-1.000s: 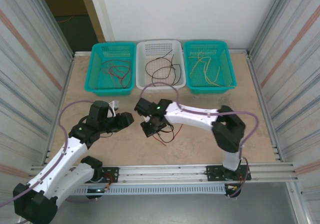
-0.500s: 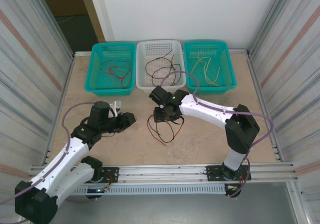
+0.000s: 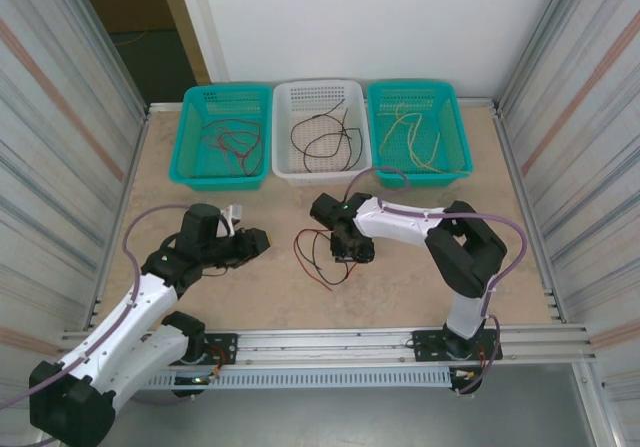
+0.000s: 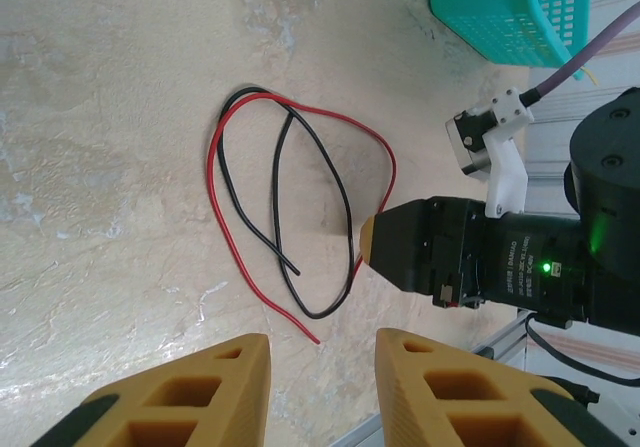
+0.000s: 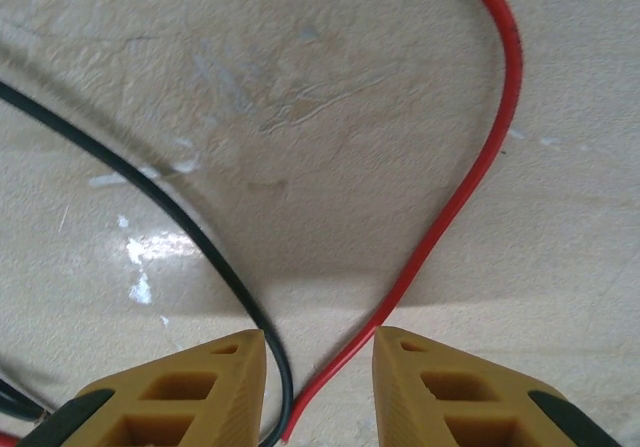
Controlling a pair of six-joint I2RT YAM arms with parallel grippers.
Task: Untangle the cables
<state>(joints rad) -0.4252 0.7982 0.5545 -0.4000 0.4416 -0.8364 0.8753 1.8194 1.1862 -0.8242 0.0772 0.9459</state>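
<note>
Two loose cables lie on the table between the arms: a red cable (image 3: 323, 282) (image 4: 209, 167) in a wide loop, and a black cable (image 3: 300, 252) (image 4: 318, 314) crossing inside it. My right gripper (image 3: 355, 250) (image 5: 318, 352) is low over their right side. Its jaws are open, with the black cable (image 5: 160, 202) and the red cable (image 5: 480, 167) running side by side into the gap between its fingers. My left gripper (image 3: 255, 239) (image 4: 320, 352) is open and holds nothing, a short way left of the cables. It points at them.
Three baskets stand along the far edge: a teal basket (image 3: 190, 175) with reddish cables, a white basket (image 3: 322, 175) with black cables, and a teal basket (image 3: 420, 177) with yellow cables. Metal walls close both sides, and a rail runs along the near edge.
The right gripper let the cables spread on the table. It swung right, then came down low at their right side. The left arm barely shifted.
</note>
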